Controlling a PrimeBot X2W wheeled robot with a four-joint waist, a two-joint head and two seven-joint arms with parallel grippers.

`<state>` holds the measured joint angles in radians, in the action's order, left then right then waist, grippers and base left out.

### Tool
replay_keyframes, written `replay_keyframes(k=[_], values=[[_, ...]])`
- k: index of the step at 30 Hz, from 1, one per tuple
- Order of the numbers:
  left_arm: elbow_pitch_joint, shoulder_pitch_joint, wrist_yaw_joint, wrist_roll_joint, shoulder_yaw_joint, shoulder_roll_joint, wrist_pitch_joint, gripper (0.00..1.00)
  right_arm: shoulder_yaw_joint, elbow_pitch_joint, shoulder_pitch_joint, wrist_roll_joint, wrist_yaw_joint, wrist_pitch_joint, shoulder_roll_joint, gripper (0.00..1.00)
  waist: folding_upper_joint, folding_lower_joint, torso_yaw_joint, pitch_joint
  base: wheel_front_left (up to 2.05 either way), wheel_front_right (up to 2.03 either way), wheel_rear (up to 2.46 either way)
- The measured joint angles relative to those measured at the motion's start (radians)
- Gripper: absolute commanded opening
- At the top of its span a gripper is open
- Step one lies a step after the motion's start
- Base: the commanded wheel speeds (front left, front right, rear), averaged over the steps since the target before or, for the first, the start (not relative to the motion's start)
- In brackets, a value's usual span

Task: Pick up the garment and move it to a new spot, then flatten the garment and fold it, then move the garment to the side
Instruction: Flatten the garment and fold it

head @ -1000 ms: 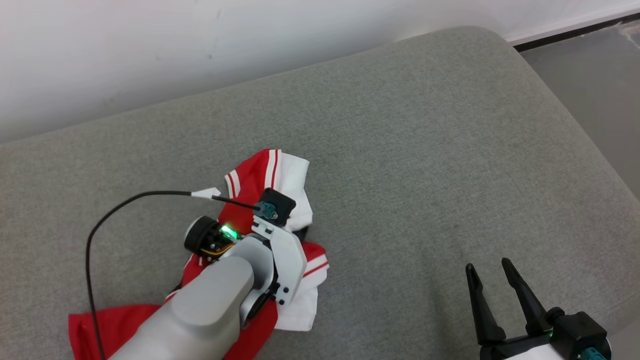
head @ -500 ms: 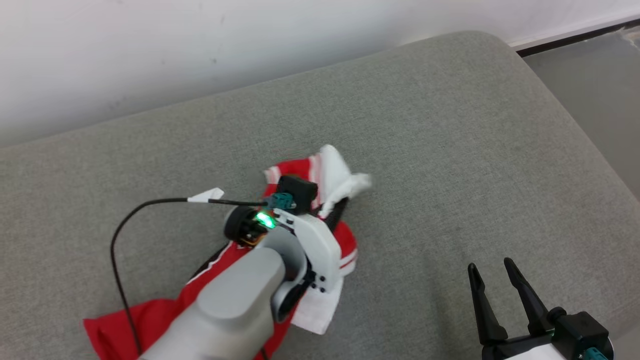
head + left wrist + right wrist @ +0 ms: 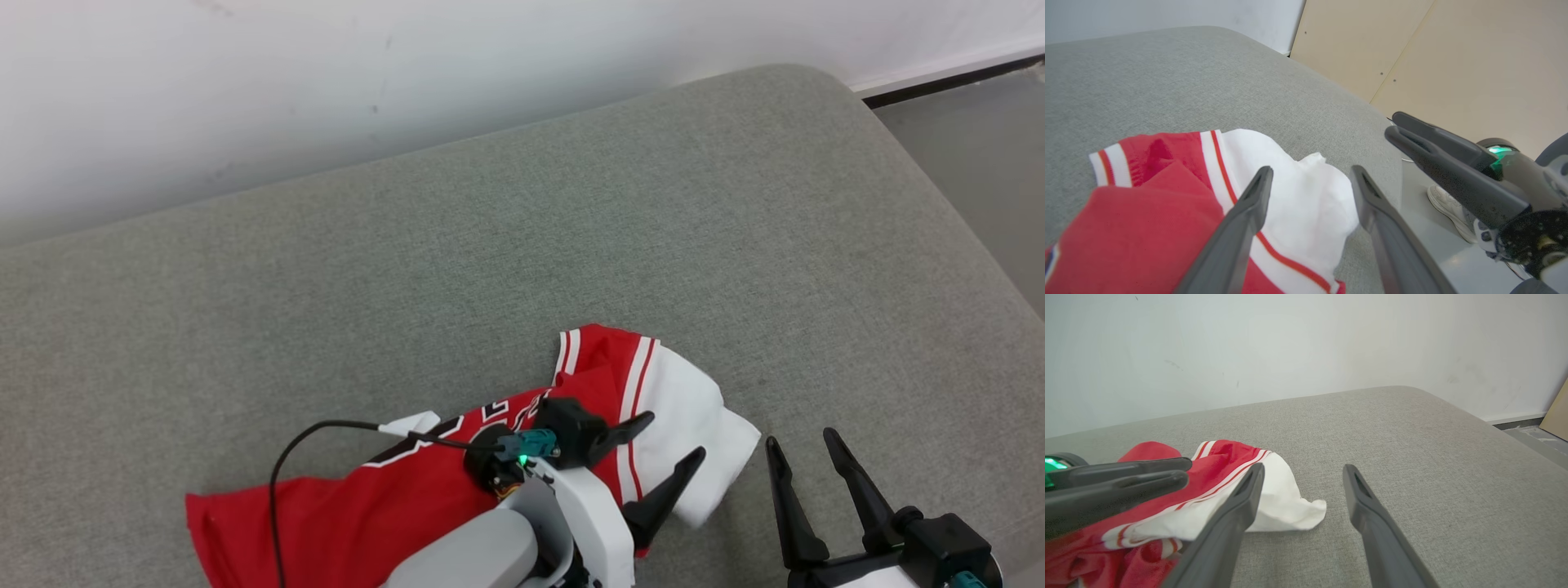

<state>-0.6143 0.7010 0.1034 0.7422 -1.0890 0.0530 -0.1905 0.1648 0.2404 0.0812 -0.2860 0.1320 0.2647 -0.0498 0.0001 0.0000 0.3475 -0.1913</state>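
Observation:
The garment (image 3: 375, 514) is a red jersey with white panels and red-white stripes, lying crumpled near the front edge of the grey cushion (image 3: 571, 245). My left gripper (image 3: 674, 434) is open just above its white end, fingers apart and holding nothing. In the left wrist view, the left gripper (image 3: 1311, 168) straddles the white part of the garment (image 3: 1298, 196). My right gripper (image 3: 798, 437) stands open just right of the garment, empty. In the right wrist view, the right gripper (image 3: 1303, 466) points past the garment's white corner (image 3: 1286, 506), with the left gripper (image 3: 1186, 470) at the left.
A white wall runs behind the cushion. The cushion's rounded right edge drops to a grey floor (image 3: 980, 163). Beige panels (image 3: 1453, 49) stand beyond that edge, and a white shoe (image 3: 1447, 204) is on the floor. A black cable (image 3: 282, 490) trails from the left wrist.
The left gripper carried the garment to the right and nearer the front edge, then opened and let it go. The right gripper has stayed put. The head camera shifted slightly.

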Motion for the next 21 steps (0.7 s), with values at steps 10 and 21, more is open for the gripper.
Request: replay_keyframes(k=[10, 21], values=[[0.075, 0.001, -0.04, 0.045, 0.047, 0.061, 0.016, 1.0, -0.012, 0.002, -0.023, 0.003, 0.0, 0.0, 0.0, 1.0, 0.0, 0.0, -0.023, 0.031, 0.0, 0.0, 0.0], [0.055, -0.005, -0.028, 0.144, 0.077, 0.307, 0.244, 1.0, -0.005, 0.002, -0.028, 0.003, 0.0, 0.0, 0.0, 1.0, 0.0, 0.0, -0.04, 0.035, 0.0, 0.0, 0.0]])
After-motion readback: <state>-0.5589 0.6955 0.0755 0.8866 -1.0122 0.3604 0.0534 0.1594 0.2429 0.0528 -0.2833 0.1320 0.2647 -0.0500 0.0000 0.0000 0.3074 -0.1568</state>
